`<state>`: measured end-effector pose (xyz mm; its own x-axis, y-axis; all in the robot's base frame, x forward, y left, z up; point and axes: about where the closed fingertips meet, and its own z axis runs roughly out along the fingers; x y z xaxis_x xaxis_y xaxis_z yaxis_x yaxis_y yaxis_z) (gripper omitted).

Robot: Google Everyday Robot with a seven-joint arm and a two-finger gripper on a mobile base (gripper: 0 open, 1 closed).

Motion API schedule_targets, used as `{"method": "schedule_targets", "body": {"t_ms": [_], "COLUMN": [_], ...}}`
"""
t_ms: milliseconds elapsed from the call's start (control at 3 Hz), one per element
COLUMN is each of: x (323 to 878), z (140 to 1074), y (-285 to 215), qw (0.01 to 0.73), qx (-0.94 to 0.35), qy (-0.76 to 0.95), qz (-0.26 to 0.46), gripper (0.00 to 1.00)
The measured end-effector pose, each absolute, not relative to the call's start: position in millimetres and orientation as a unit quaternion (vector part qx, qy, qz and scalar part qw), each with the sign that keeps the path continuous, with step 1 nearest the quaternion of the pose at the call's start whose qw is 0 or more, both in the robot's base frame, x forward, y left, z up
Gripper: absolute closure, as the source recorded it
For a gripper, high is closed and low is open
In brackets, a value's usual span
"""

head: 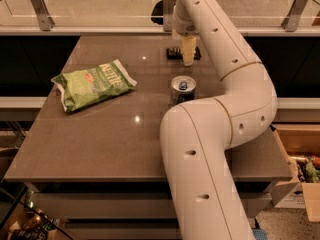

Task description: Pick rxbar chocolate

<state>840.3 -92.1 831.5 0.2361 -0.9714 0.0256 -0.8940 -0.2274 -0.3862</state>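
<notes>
1. Camera view is taken from above the near side of a brown desk (100, 144); clock directions are counted from the desk's middle, with 12 at the far edge.
2. The bar (173, 53) is seen lying flat at about 1 o'clock, close to the far edge, and its dark wrapper is partly hidden by the tool.
3. The tool (188, 59) is held at 1 o'clock, pointed down over the bar's middle, with dark wrapper shown on both sides of it. Whether the bar is touched cannot be told.
4. Whether the tool is spread or pressed together cannot be told from this angle.
5. A can (183, 85) is stood upright at about 2 o'clock, nearer than the bar and apart from it; its lower part is hidden by the arm.
6. A green bag (92, 84) is laid flat at 10 o'clock, well apart from bar and can.
7. The white arm (220, 129) is raised from 5 o'clock, bent near 3 o'clock and stretched toward the far edge.
8. A box (300, 149) is seen on the floor beyond the desk's 4 o'clock corner.
</notes>
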Motion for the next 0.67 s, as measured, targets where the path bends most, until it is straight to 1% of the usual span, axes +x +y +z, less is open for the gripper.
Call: {"method": "schedule_targets", "body": {"t_ms": [667], "x": [843.1], "z": [831.2], "y": [-90.0], "qw": [0.151], "qx": [-0.772], "qy": [0.603], "qz": [-0.134], "gripper": [0.87]}}
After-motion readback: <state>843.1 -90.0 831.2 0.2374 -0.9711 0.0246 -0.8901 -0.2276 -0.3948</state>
